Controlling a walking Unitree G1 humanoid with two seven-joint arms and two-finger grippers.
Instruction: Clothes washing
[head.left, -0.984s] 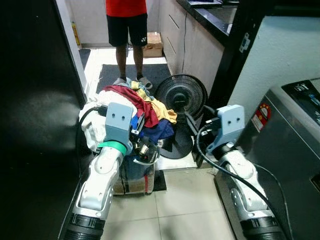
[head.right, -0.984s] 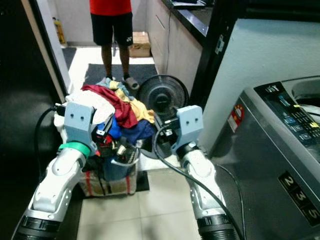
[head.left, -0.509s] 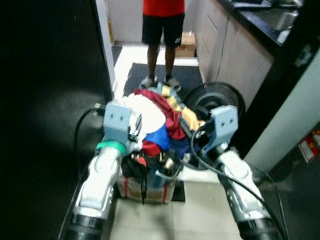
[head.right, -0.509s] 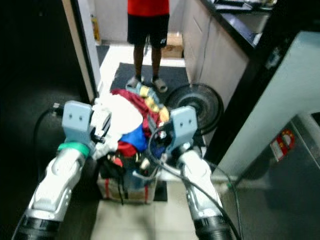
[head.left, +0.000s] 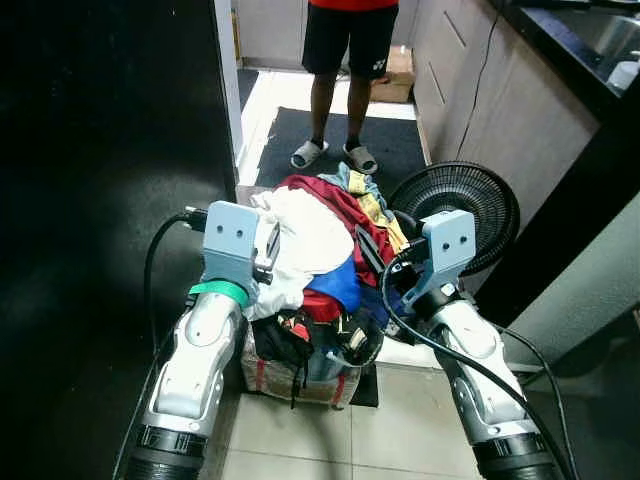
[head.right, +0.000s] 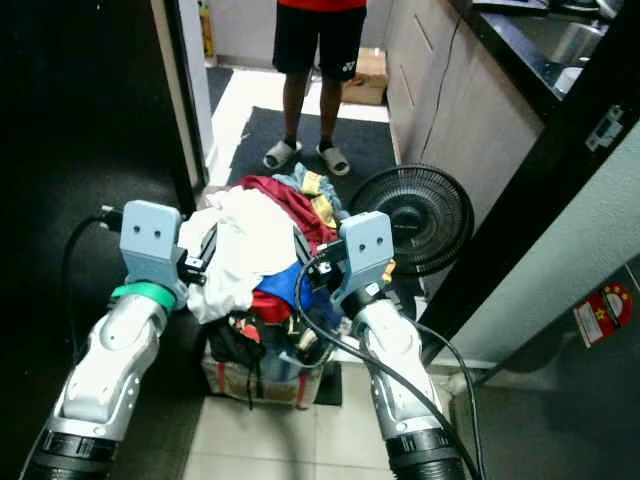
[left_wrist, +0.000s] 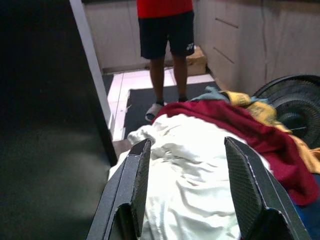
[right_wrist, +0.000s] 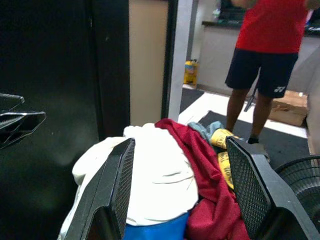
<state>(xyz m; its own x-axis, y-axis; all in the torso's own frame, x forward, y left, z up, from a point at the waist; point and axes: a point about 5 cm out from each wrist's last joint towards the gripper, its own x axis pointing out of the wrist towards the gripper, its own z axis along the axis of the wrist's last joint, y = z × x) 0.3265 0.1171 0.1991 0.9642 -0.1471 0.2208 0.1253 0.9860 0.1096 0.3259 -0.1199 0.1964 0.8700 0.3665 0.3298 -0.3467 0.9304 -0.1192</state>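
Observation:
A heap of clothes tops a laundry bag (head.left: 298, 372) on the tiled floor in front of me. A white garment (head.left: 305, 238) lies over the near left of the heap. A dark red one (head.left: 338, 200) is behind it and a blue one (head.left: 340, 285) below. My left gripper (left_wrist: 187, 142) stands open at the heap's left side, its fingers (left_wrist: 136, 180) apart over the white garment. My right gripper (right_wrist: 180, 145) is open at the heap's right side, holding nothing. Both arms flank the bag, the left arm (head.left: 205, 330) and the right arm (head.left: 470, 350).
A black floor fan (head.left: 458, 212) stands just right of the heap. A person (head.left: 350, 40) in black shorts and sandals stands on a dark mat (head.left: 330, 135) beyond it. A dark panel (head.left: 100, 200) walls the left. Cabinets (head.left: 490, 100), a pale wall and the washing machine's side with a red sticker (head.right: 602, 310) close the right.
The camera has swung left and tilted down, so the washing machine at the right has mostly left the picture. The heap now sits centred between my two arms.

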